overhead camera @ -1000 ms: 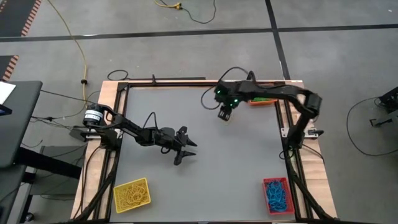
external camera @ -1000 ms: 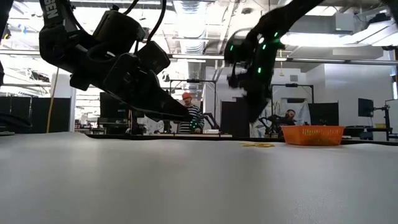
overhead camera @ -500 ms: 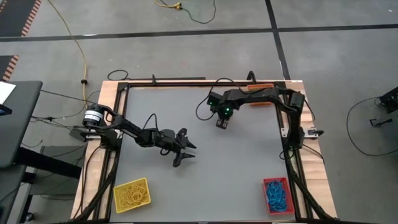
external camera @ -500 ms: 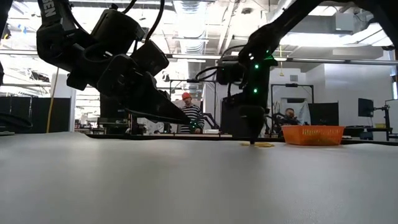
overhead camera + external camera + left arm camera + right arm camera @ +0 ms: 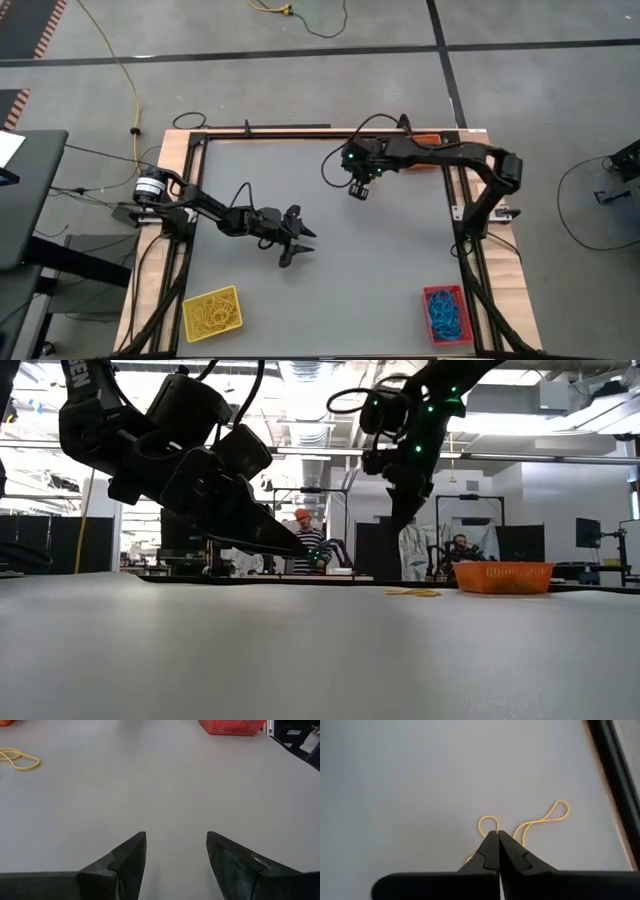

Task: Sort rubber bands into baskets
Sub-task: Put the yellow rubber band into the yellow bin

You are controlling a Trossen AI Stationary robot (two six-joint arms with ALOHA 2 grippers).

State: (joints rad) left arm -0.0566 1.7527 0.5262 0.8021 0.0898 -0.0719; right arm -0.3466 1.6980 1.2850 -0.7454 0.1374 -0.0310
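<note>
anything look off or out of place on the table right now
Only thin yellow rubber bands lying loose on the grey table, outside any basket. The right gripper, shut, is well above them; whether it holds one is unclear.

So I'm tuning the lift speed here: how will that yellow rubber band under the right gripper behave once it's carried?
Probably floppy: the yellow rubber band lies in loose curves on the table. It looks thin, so likely very light and apt to dangle and swing. The right gripper is shut in the air above the loops; such a narrow pinch could let it slip.

Only cut-off white letters "EN" on the left arm (image 5: 88, 374) link, low view
</note>
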